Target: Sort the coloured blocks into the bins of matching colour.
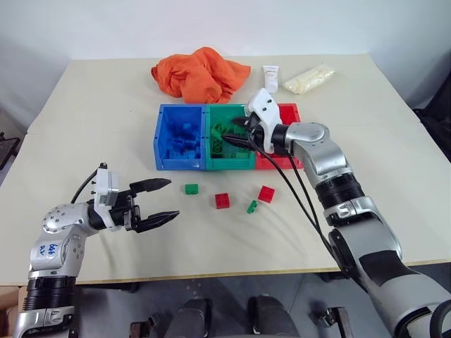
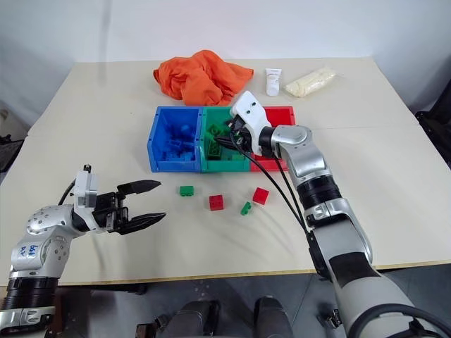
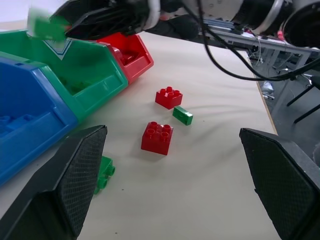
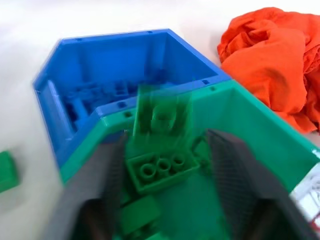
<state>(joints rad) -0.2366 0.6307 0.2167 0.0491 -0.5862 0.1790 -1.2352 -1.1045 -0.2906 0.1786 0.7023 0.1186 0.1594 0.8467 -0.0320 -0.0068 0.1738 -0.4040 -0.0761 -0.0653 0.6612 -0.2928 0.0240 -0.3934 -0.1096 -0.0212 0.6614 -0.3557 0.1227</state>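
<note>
Three joined bins stand mid-table: blue (image 1: 180, 163), green (image 1: 232, 163) and red (image 1: 290, 113). My right gripper (image 1: 235, 135) hovers over the green bin with its fingers apart. In the right wrist view a blurred green block (image 4: 160, 112) sits loose in the gap between them, above other green blocks in the bin. On the table in front of the bins lie a green block (image 1: 191, 189), a red block (image 1: 223, 201), a small green block (image 1: 251, 206) and another red block (image 1: 266, 193). My left gripper (image 1: 173, 198) is open and empty, left of these blocks.
An orange cloth (image 1: 201, 72) is heaped behind the bins, with a white tube (image 1: 270, 76) and a pale yellow bag (image 1: 309, 78) to its right. The blue bin holds several blue blocks. The table's front edge runs close under both arms.
</note>
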